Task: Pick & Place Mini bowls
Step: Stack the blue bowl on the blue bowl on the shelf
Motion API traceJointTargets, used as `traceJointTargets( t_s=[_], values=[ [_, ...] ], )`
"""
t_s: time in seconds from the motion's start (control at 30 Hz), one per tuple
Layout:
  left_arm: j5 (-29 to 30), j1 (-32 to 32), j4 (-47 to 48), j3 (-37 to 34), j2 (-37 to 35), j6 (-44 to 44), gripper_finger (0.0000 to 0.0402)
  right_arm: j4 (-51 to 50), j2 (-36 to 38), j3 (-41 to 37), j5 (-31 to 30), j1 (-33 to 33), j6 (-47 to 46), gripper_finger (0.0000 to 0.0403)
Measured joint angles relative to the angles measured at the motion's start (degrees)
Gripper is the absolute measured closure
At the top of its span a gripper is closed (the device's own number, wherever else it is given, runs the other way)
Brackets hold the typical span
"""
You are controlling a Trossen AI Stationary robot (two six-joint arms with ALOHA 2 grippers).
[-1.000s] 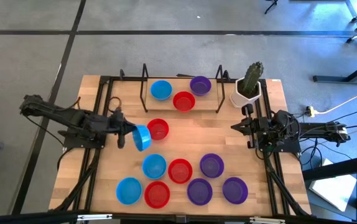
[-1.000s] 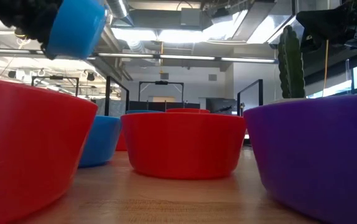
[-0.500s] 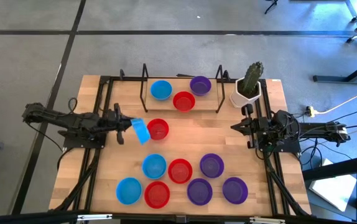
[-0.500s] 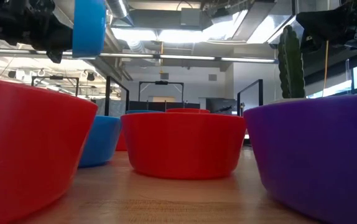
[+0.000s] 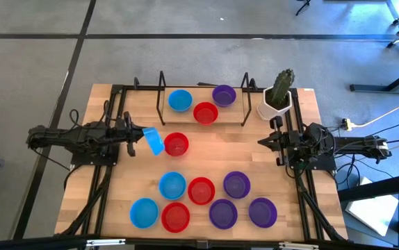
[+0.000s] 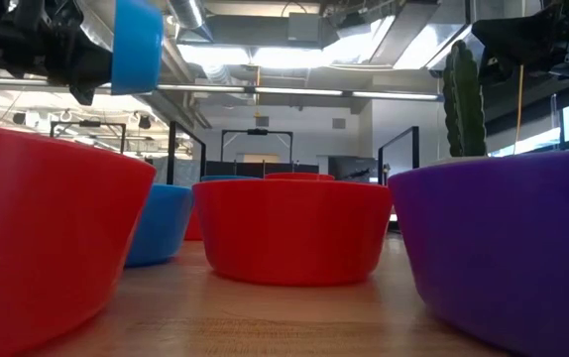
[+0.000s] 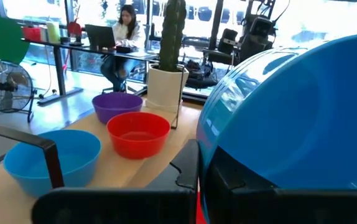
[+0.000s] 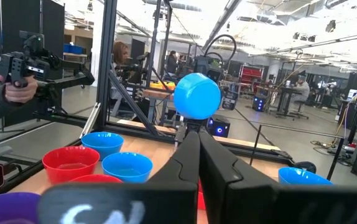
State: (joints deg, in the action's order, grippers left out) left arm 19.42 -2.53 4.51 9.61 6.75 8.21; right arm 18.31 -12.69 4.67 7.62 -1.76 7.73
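The left gripper (image 5: 141, 134), jaws clamped on the rim, holds a small, stiff, light blue plastic bowl (image 5: 155, 141) tilted above the bench's (image 5: 206, 149) left-middle; right jaws shut, idle.

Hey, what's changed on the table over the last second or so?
The left gripper, still shut on the blue bowl, moved toward the table's back edge and turned the bowl up onto its edge. The right gripper stayed parked and shut, and the other bowls and the cactus pot did not move.
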Motion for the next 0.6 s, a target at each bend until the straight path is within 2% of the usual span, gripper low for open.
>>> traceJointTargets(
  t_s=[0.17,0.3,0.43,0.6],
  values=[
    [1.4,0.1,0.5,0.1,-0.2,0.0,0.0398,-0.1,0.0,0.0,0.0,0.0,0.0,0.0399],
    [9.4,0.4,2.8,4.1,3.1,0.5,0.0398,-0.1,0.0,0.0,0.0,0.0,0.0,0.0399],
    [10.6,2.5,4.8,14.0,11.3,-2.4,0.0398,-0.1,0.0,0.0,0.0,0.0,0.0,0.0399],
    [10.7,6.9,12.4,31.5,28.0,-5.2,0.0398,0.0,0.0,0.0,0.0,0.0,-0.6,0.0399]
  ],
)
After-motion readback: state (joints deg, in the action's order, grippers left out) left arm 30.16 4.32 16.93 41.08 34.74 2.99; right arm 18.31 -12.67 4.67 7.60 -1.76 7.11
